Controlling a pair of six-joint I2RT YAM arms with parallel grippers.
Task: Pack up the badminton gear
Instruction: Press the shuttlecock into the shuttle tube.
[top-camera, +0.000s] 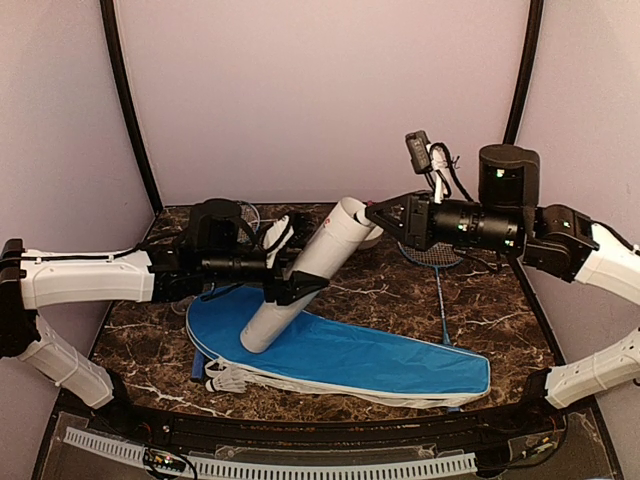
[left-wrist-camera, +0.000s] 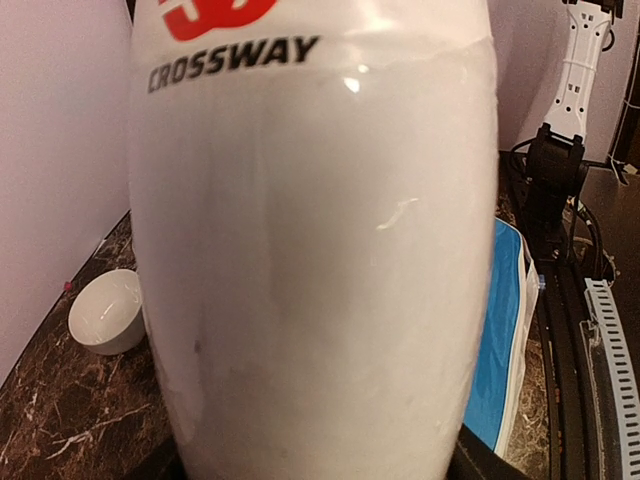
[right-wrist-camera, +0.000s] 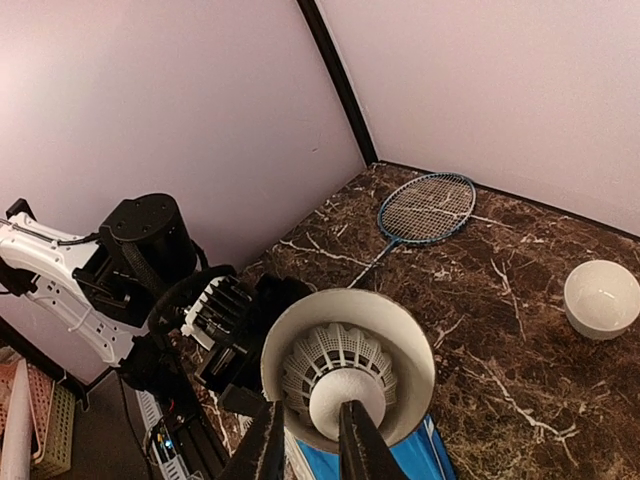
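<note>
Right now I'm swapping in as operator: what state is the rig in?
Left hand: shut on the long white tube, held tilted above the long blue white-trimmed racket cover.
Right hand: pinching the cork of a white feather shuttlecock in the tube mouth.
Done: that shuttlecock is partly in.
To do: push it home, bag the thin blue-framed racket.

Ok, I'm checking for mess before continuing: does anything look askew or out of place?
Nothing damaged. The white tube leans steeply over the racket cover, but the left gripper holds it. The cover's white strap lies bunched at its near-left corner.
</note>
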